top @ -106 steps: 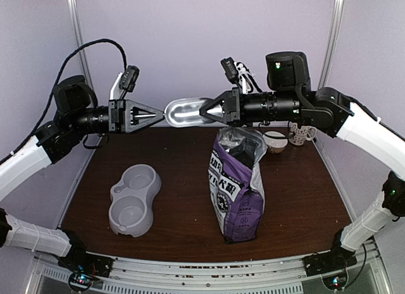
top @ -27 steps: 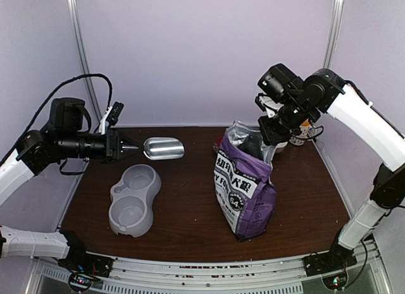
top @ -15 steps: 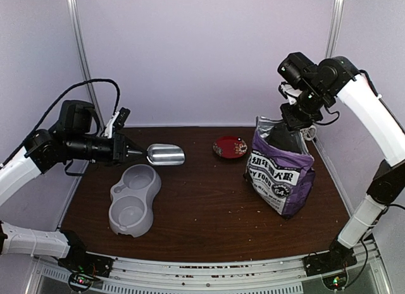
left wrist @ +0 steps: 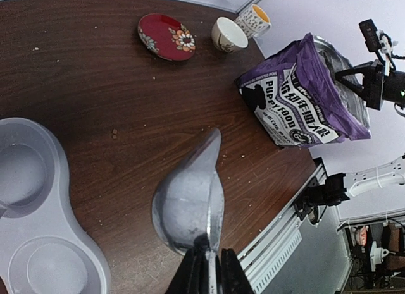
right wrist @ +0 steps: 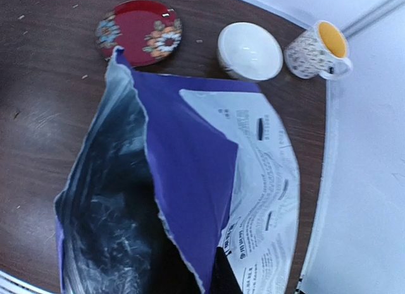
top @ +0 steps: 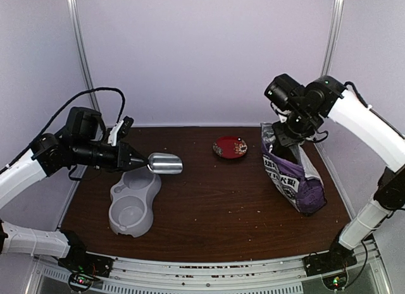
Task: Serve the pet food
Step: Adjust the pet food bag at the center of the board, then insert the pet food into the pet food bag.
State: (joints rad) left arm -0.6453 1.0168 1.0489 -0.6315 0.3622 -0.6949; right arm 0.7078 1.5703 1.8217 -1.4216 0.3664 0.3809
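Now gripping the scoop (top: 166,162) by its handle with the left hand (top: 145,161), pinching the thin metal stem tight. Brought it down from high over mid-worktop to a spot still high up beside the far well of the grey double dish (top: 130,213). Looks bare inside in the left wrist view, turned on its edge.

Clamped the right hand (top: 283,134) on the top rim of the purple bag (top: 294,180) and hauled it from the centre over to the right side of the worktop (top: 209,205). Left it leaning off to the left, gaping at the top. Uncovered the red plate (top: 230,147) at the back by doing so. Now close to the white cup (right wrist: 250,50) and the patterned mug (right wrist: 316,49) in the far right corner.

Cannot see any pet food in scoop or dish. Probably inside the bag, though nothing but dark foil to make out there from the right wrist view. Only a few stray crumbs (left wrist: 114,132) on the wood.

Means nothing served yet. Opened up room between dish and bag, but set scoop and bag well apart. Will likely need to carry the scoop across to the bag's mouth, dip, and come back to the dish. Worth minding that lean: apt to slump or spill if let go.
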